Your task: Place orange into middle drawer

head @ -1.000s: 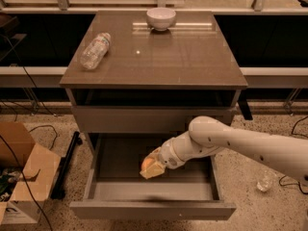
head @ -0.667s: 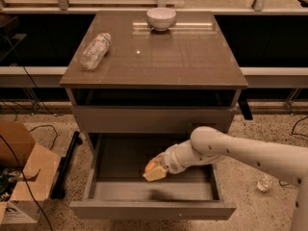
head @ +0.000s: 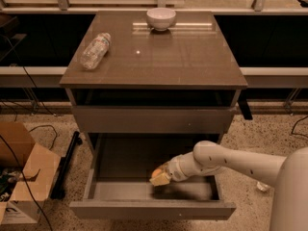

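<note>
One white arm enters from 4 o'clock, its gripper [head: 160,176] low inside the open middle drawer [head: 149,209], pinching the orange [head: 157,171] over the tray floor. Beyond, the upper drawer front [head: 151,119] sits closed. On the tabletop [head: 183,57], a clear bottle [head: 95,50] lies at 10 o'clock and a white bowl [head: 160,18] stands at 12.

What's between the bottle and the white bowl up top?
Nothing, just bare cabinet top in the camera view. The gripper is down in the open middle drawer, holding the orange.
</note>
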